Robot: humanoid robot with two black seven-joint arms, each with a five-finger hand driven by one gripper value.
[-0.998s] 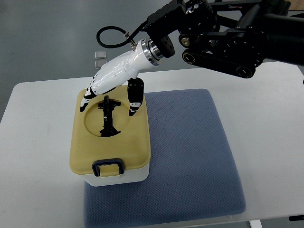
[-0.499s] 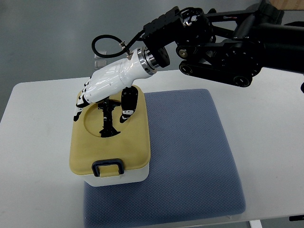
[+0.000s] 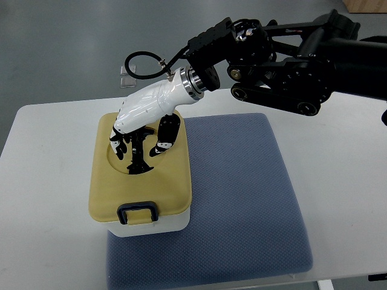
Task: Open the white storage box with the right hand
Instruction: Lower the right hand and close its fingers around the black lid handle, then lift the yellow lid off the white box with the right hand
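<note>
The right hand (image 3: 140, 130) has a glossy white plastic shell with black finger segments, joined by a shiny metal ring to a matt black arm. The storage box (image 3: 142, 181) shows a smooth, matt yellowish lid over a white plastic body. The blue mat (image 3: 242, 199) looks like woven, textured cloth. The table (image 3: 338, 163) is smooth, matt white.

No legible text or labels.

right hand (image 3: 140, 130) crowding lid handle (image 3: 138, 152), mat (image 3: 242, 193) bare beside box (image 3: 142, 181)
</note>
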